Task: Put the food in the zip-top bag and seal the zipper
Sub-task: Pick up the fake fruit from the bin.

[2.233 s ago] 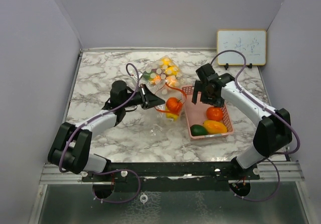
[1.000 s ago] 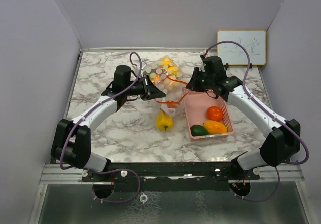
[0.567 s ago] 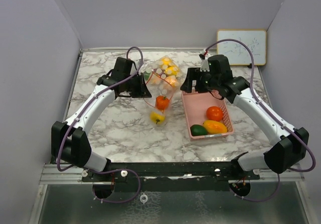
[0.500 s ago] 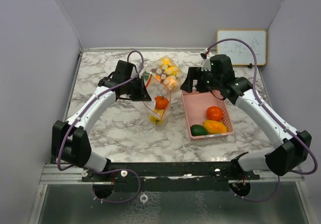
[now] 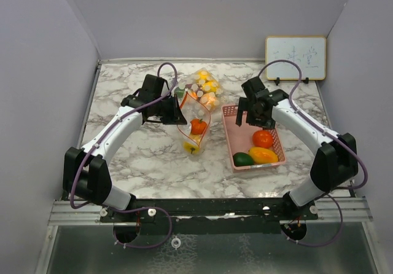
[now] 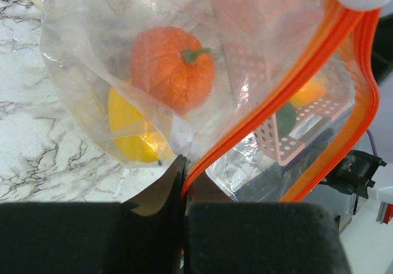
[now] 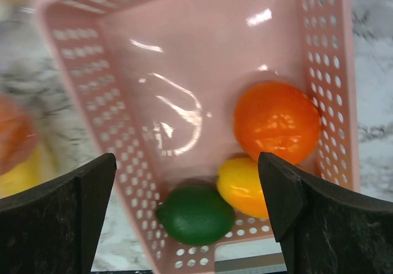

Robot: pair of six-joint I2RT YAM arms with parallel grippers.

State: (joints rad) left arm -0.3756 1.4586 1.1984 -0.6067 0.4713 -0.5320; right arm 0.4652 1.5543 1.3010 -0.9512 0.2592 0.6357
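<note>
Left gripper pinches crinkly bag; glossy fruit inside.

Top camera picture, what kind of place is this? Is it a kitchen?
Probably a robot test booth, not a kitchen: plain walls box in a marble-look table, the left arm and right arm are bolted at its edge, and a whiteboard stands at the back.

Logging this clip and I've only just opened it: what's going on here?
The left gripper is shut on the orange zipper edge of the zip-top bag, holding it up with an orange toy fruit and a yellow toy fruit inside. The right gripper hangs open over the pink basket, where an orange piece, a yellow piece and a green piece remain. The zipper is not yet sealed.
</note>
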